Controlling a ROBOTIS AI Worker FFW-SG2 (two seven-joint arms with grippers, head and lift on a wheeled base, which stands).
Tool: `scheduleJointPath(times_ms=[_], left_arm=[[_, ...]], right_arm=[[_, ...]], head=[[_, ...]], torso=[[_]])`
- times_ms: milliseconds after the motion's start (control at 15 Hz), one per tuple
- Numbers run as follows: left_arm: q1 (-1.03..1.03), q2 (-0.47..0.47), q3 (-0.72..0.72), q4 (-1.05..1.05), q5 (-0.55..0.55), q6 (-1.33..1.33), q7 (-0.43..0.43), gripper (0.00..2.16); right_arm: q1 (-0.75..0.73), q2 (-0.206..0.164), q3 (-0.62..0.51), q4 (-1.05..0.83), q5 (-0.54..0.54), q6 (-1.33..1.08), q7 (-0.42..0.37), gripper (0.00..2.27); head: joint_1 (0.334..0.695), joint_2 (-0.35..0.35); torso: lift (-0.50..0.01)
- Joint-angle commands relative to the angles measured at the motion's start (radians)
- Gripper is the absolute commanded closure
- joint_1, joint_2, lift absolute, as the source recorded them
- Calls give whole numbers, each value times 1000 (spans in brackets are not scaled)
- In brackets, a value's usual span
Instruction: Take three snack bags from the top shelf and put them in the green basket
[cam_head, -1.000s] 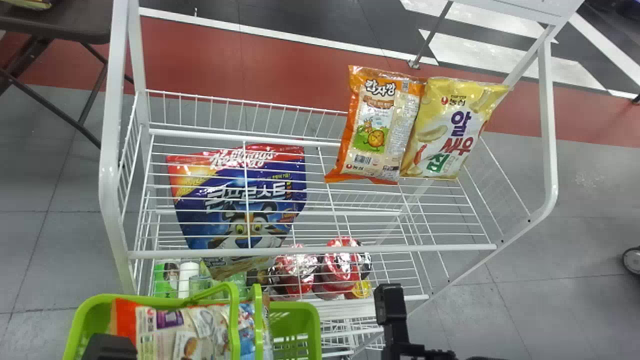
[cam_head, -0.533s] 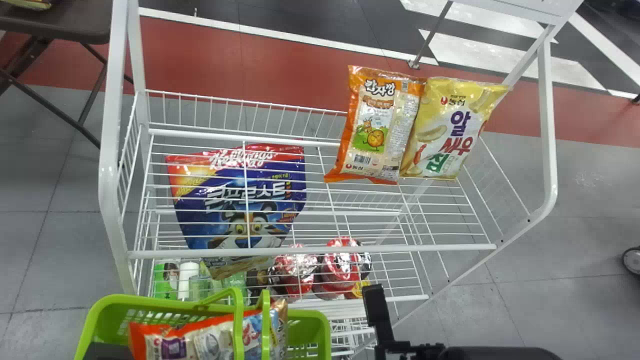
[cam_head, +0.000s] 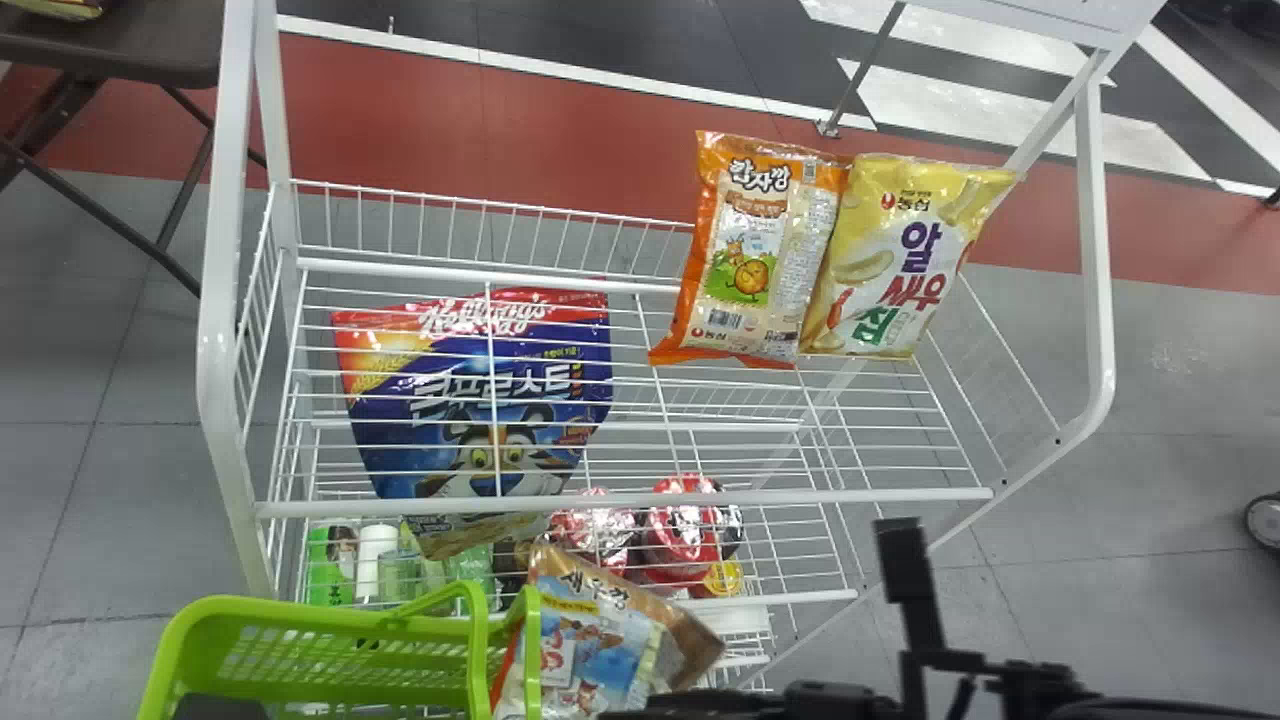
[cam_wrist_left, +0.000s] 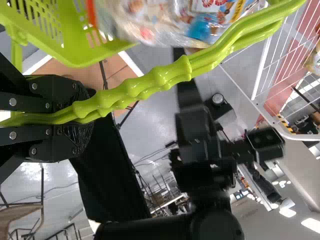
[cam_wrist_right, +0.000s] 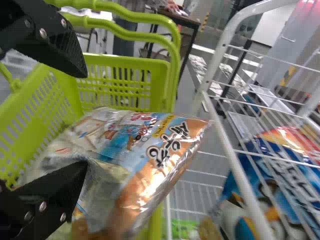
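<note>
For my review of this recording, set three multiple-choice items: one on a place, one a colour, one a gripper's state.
1. In the head view, the orange bag lies: A) right of the yellow bag; B) left of it; C) on the floor.
2. The cereal pouch is mostly: A) green; B) white; C) blue.
3. The left gripper is: A) shut on the basket handles; B) wide open; C) pinching a bag.

1 B, they lie side by side; 2 C, its front shows it; 3 A, it clamps them.

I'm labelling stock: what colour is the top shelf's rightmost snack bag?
The snack bag is yellow and white, clearest in the head view.
</note>
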Motion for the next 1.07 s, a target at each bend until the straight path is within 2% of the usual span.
scheduleJointPath(times_ms=[0, 267, 400, 600, 733, 867, 1000], left_arm=[[-1, 0, -9, -2, -3, 3, 3, 2020], [-6, 0, -19, -2, -5, 3, 6, 2020], [-6, 0, -20, -4, -6, 12, 7, 2020], [-9, 0, -29, -4, -8, 15, 9, 2020], [-11, 0, -28, -4, -8, 15, 9, 2020], [-14, 0, -25, -1, -8, 15, 7, 2020], [-18, 0, -22, 10, -8, 12, 7, 2020]], right_arm=[[-6, -9, -78, -22, 6, 2, 4, 53], [-37, 7, -215, 1, -87, 2, 11, 70], [-59, 56, -248, 7, -101, 2, -21, 76], [-118, 63, -250, 82, -126, -347, -128, 80], [-148, 63, -212, 183, -164, -669, -260, 80], [-223, 63, -172, 280, -144, -807, -346, 80], [-310, 63, -153, 387, -132, -884, -393, 80]], head=[[695, -350], [695, -350], [695, -350], [695, -350], [695, -350], [695, -350], [695, -350]], torso=[[-37], [-37], [-37], [-37], [-37], [-37], [-37]])
